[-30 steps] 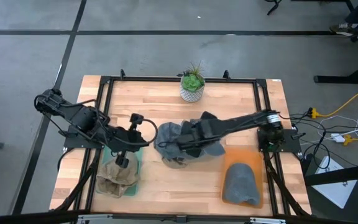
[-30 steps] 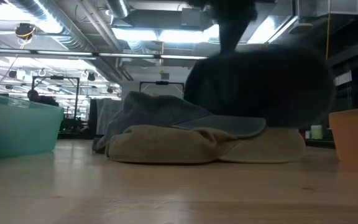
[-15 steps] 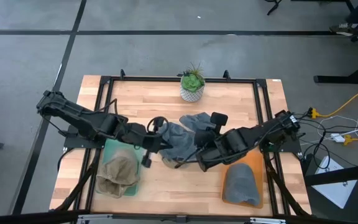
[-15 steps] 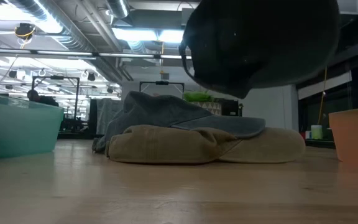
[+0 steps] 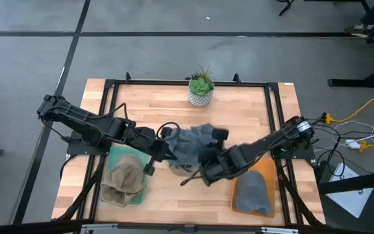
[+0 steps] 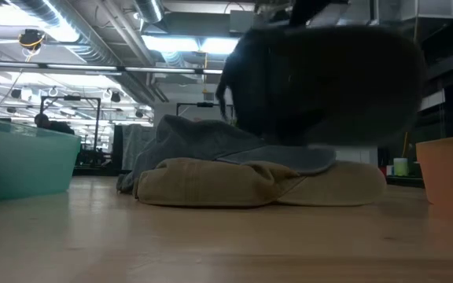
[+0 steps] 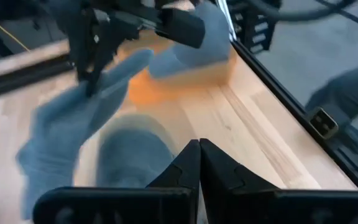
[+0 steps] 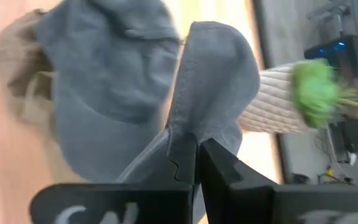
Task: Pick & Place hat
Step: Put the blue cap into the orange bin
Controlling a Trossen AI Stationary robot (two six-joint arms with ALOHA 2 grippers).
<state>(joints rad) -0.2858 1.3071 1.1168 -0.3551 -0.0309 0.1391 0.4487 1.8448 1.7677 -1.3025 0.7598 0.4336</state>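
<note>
A blue-grey hat (image 8: 213, 74) is lifted over the table's middle (image 5: 192, 144), with my right gripper (image 8: 190, 152) shut on it. In the left wrist view the hat (image 7: 73, 137) hangs below that gripper. Under it lies a pile: a grey cap (image 8: 104, 81) resting on a tan hat (image 6: 258, 185). My left gripper (image 7: 199, 146) is shut on nothing, just left of the held hat (image 5: 162, 151). In the low view a dark blurred shape (image 6: 321, 79) hangs over the pile. My right gripper pinches the blue-grey hat between its two fingers at a fold on its edge (image 8: 180, 134). The fingers slant down toward the table's far side. The hat is lifted clear of the pile and droops slack below the fingers (image 7: 55, 155).
At the near right, an orange tray (image 5: 242, 164) holds a grey hat (image 5: 252, 192). A teal tray (image 5: 119, 156) at the near left holds a tan hat (image 5: 122, 183). A potted plant (image 5: 201, 88) stands at the far edge. Black frame rails (image 5: 109, 97) run along the table's sides.
My left gripper has gone from above the teal tray toward the table's middle and down, staying shut. My right arm has swung toward the near edge and rolled its wrist, keeping hold of the blue-grey hat, which has come up off the pile.
</note>
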